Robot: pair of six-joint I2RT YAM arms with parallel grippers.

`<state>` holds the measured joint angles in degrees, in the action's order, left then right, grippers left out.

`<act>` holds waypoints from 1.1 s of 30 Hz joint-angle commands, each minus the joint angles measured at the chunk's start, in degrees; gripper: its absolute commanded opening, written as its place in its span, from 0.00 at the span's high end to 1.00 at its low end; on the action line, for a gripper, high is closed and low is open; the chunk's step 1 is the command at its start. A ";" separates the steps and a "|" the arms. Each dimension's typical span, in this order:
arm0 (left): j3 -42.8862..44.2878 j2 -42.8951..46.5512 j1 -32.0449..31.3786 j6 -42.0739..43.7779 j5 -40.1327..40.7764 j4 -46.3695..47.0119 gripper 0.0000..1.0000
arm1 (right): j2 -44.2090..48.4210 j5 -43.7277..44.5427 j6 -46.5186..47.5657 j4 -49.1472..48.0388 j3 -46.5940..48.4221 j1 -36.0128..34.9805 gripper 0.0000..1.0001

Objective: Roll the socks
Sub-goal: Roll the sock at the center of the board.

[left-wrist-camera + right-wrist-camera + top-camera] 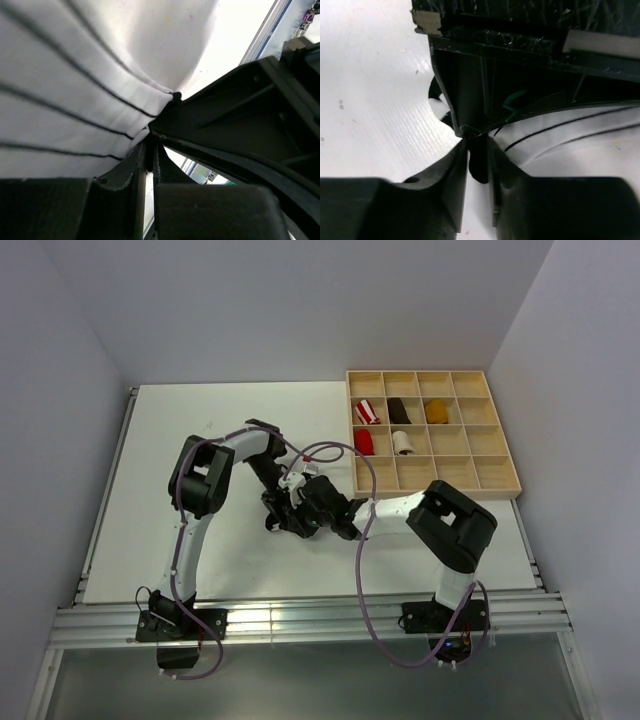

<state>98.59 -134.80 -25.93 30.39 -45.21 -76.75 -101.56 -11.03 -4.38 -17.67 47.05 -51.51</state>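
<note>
Caught the striped sock (75, 75) tight between the narrowed jaws of the left gripper (149, 142). Held its black toe (479, 170) clamped in the right gripper (479, 142), above the white table (370, 100).

White sock (75, 95), thin black stripes

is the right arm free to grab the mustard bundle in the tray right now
Probably not yet: the right claw looks pinched on the striped sock. The mustard bundle itself lies uncovered in the open tray.
</note>
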 commanded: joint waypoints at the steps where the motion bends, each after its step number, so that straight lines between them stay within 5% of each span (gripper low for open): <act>1: 0.38 0.86 -0.17 0.81 -1.63 -1.91 0.99 | -2.06 2.32 0.08 0.09 2.43 0.00 0.74; 4: 0.38 1.21 -0.08 0.98 -2.25 -2.00 0.96 | -2.42 3.81 -0.89 0.62 2.44 0.09 0.89; 10: 1.52 2.44 0.44 0.46 -5.05 -1.65 0.85 | -2.33 2.69 -3.17 -0.78 0.42 0.53 1.00; 21: -4.27 13.07 4.31 -9.38 -8.49 13.55 0.71 | -3.47 -7.77 -7.92 -3.78 -1.78 4.48 1.00; 28: -10.77 22.46 6.24 -12.72 -1.29 26.37 0.73 | -5.14 -18.41 -12.14 -2.90 -0.04 9.40 1.00; 33: -20.26 32.29 7.39 -13.25 6.96 41.28 0.73 | -9.43 -25.42 -13.81 7.70 6.12 12.30 1.00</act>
<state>82.06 -109.80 -18.92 18.33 -43.92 -47.57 -107.48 -31.22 -16.78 -19.16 49.91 -40.69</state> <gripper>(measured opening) 0.268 0.065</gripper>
